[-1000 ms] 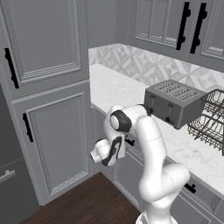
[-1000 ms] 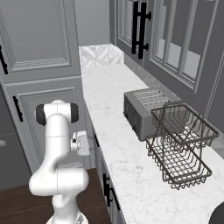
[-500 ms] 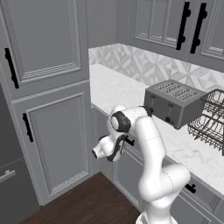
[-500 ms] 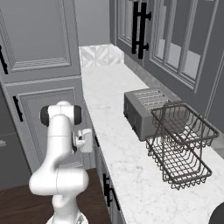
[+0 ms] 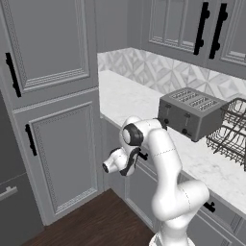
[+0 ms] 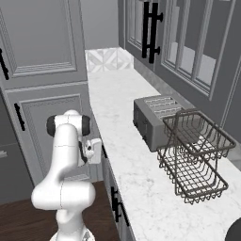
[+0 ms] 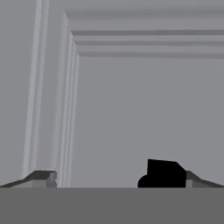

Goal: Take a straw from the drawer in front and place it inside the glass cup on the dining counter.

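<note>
My gripper point(image 7: 116, 180) faces the grey recessed-panel front of the drawer point(image 7: 144, 109) from very close. Its jaws stand wide open with the drawer handle between them. The black end of the drawer handle point(image 7: 162, 175) sits just inside the right fingertip point(image 7: 194, 180). From the left base view the gripper point(image 5: 140, 156) points at the cabinet face right under the counter edge. In the right base view the gripper point(image 6: 100, 149) sits against that same face. The drawer is shut. The straw, the glass cup and the dining counter are out of view.
A silver toaster point(image 5: 192, 113) and a dark wire dish rack point(image 6: 195, 155) stand on the marble counter point(image 6: 117, 108) backed by diamond tile. Tall grey cabinet doors point(image 5: 57, 158) with black vertical handles rise to the left. Dark wood floor point(image 5: 96, 226) lies below.
The hand has edged slightly closer to the drawer front. The jaws have stayed wide open.
</note>
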